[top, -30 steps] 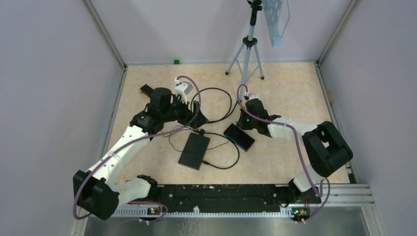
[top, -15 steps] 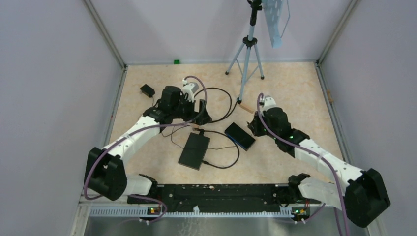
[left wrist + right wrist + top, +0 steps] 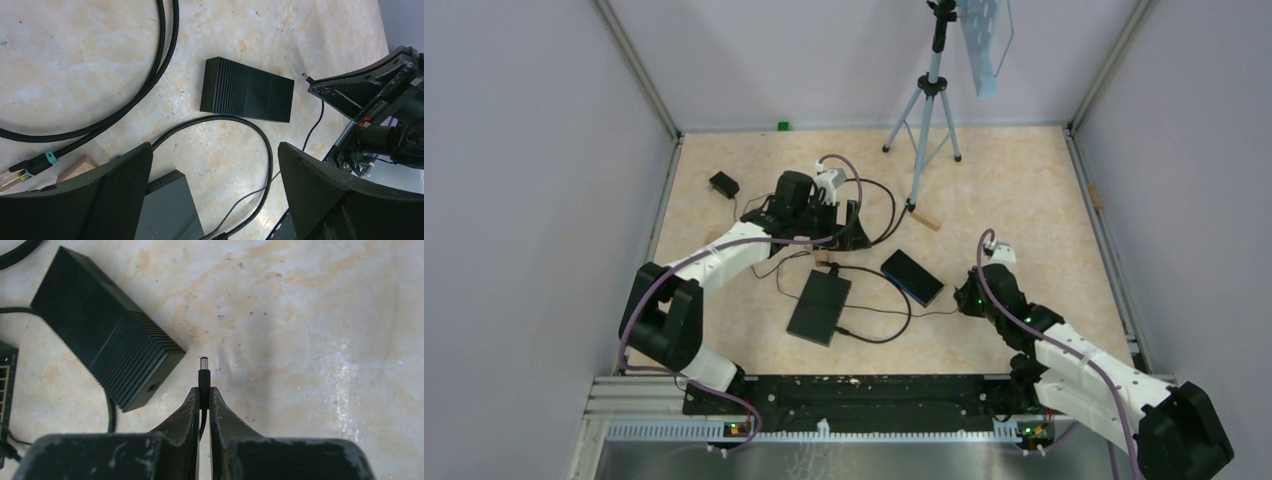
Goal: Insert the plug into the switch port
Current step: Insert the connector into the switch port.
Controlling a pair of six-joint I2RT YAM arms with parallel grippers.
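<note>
1. The desk [image 3: 1024,180] is a beige stone-patterned surface walled on three sides.
2. The left arm [image 3: 714,262] rises from the near left corner, folds sharply at the elbow and reaches toward the middle of the desk, on its far half.
3. The right arm [image 3: 1084,360] lies low along the near right side, with its elbow at the near right corner and its forearm angled in toward the centre.
4. A tripod [image 3: 929,100] stands by the far edge.
5. The switch [image 3: 819,305], a flat dark box, lies at the desk's centre, well apart from the plug.
6. A black power brick [image 3: 911,277] lies just right of the switch.
7. The left gripper [image 3: 214,150] hovers over the desk with its jaws spread wide and nothing between them; a thick black cable [image 3: 161,20] curves below it.
8. The right gripper [image 3: 203,392] has its jaws pinched tight on the plug.
9. The plug [image 3: 203,371], a small barrel tip, sticks out past the fingertips, just right of the brick's corner.
</note>
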